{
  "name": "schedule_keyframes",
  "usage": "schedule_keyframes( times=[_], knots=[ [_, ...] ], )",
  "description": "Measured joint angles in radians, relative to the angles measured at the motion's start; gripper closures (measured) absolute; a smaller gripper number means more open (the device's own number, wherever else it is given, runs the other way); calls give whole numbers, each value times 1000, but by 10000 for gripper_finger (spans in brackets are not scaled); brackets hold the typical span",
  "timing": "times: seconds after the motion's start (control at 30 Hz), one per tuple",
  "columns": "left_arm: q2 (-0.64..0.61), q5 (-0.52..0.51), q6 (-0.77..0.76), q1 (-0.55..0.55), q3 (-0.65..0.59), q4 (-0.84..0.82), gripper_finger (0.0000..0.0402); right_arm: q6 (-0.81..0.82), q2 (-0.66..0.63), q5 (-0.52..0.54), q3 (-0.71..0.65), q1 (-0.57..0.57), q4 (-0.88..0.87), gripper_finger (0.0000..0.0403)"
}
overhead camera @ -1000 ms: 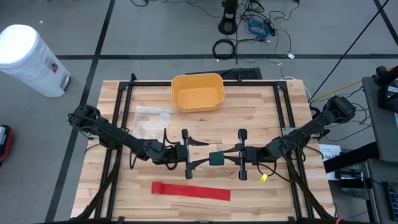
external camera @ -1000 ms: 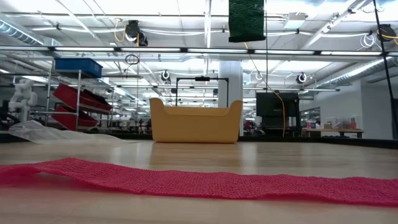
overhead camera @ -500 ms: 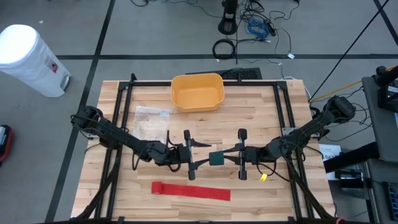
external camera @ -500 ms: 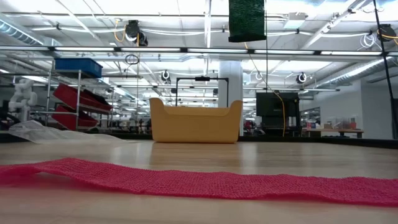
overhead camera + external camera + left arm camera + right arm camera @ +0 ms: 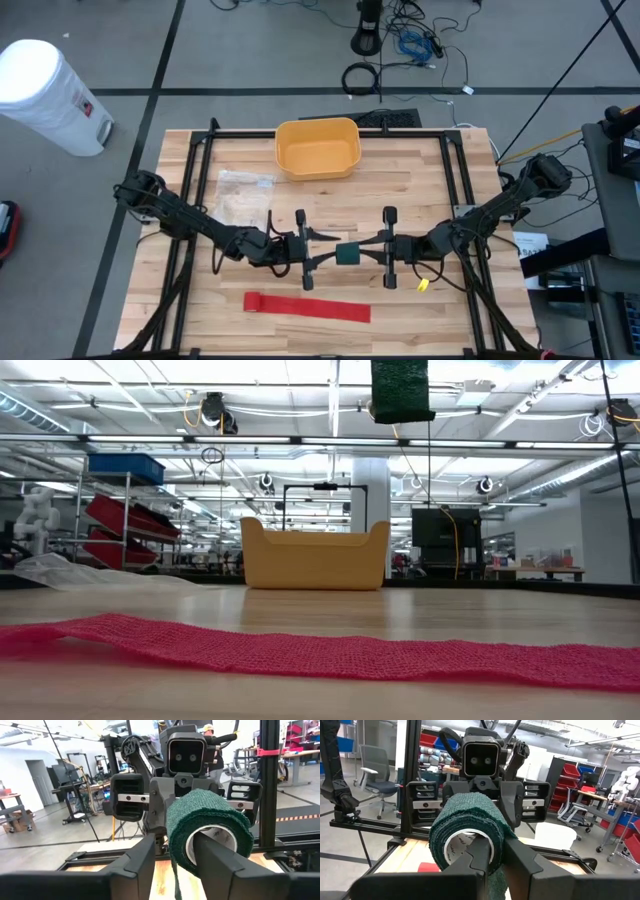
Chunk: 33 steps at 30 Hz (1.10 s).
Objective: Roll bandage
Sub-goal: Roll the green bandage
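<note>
Above wooden table, green bandage roll clamped by right tool, left tool now narrower around it.

Print in view inside the roll's core and on a white sign right of the table.

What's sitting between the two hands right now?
The green bandage roll, raised off the table, sits between the left hand and right hand. The high view shows it; both wrist views confirm.
</note>
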Motion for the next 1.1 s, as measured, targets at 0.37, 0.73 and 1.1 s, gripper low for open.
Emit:
schedule_keyframes(
  times=[0.37, 0.73, 1.1],
  knots=[
    [0, 0, 0, 0, 0, 3, 320, -4, 0, 3, 0, 0, -2, 369],
    [1, -5, 0, 0, 0, 2, 330, -7, 0, 50, 0, 9, -7, 368],
    [1, 4, -1, -6, 0, 3, 330, 4, -30, 107, 0, 49, -10, 298]
  ],
)
